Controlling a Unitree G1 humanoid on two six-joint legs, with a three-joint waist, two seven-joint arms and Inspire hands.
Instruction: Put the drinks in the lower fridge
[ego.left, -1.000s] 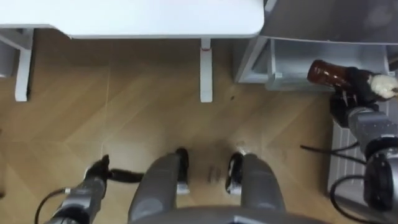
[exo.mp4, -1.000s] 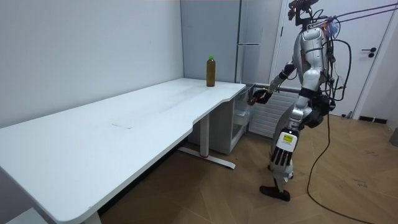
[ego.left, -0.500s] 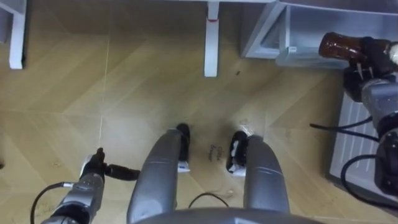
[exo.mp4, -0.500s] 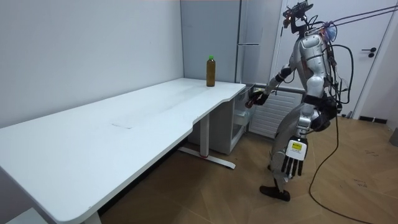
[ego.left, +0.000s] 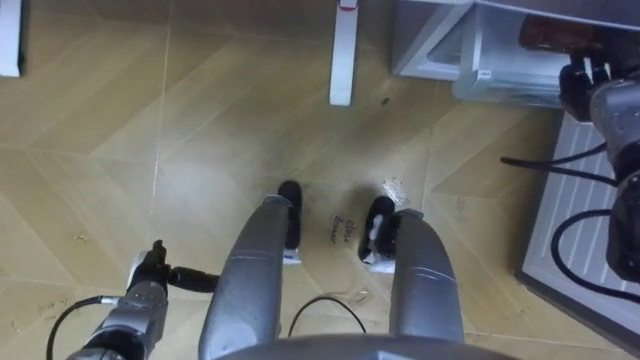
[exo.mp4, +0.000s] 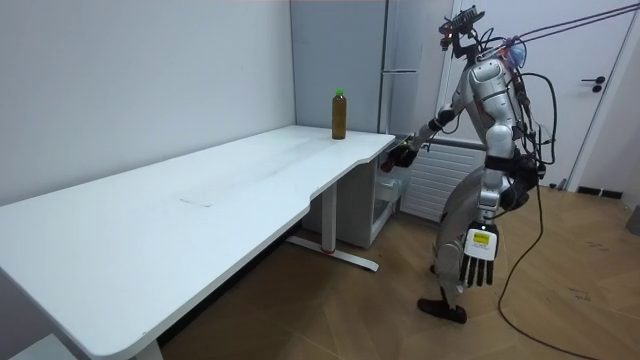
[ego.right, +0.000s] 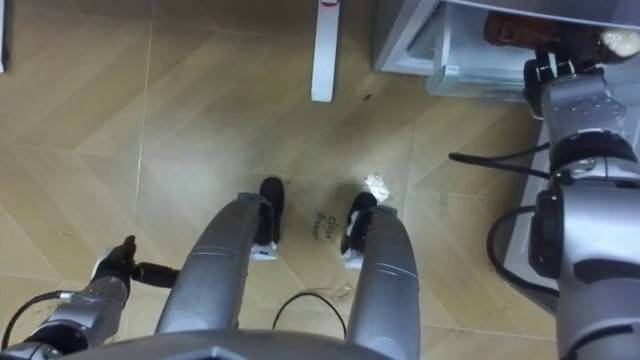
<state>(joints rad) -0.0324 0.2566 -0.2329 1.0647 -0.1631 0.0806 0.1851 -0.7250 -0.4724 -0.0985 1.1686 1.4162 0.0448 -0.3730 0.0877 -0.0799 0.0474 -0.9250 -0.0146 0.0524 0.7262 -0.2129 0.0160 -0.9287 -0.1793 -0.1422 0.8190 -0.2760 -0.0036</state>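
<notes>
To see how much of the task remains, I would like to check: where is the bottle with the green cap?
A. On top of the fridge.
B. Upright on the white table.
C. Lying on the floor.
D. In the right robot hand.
B: the green-capped bottle stands upright near the far end of the white table, while the right robot hand holds a different, brown bottle.

Seemingly dark brown held bottle (ego.left: 547, 33); desk bottle (exo.mp4: 339, 118) amber, cap (exo.mp4: 339, 92) green; floor (ego.left: 200, 150) tan herringbone; desk (exo.mp4: 200, 200) white.
</notes>
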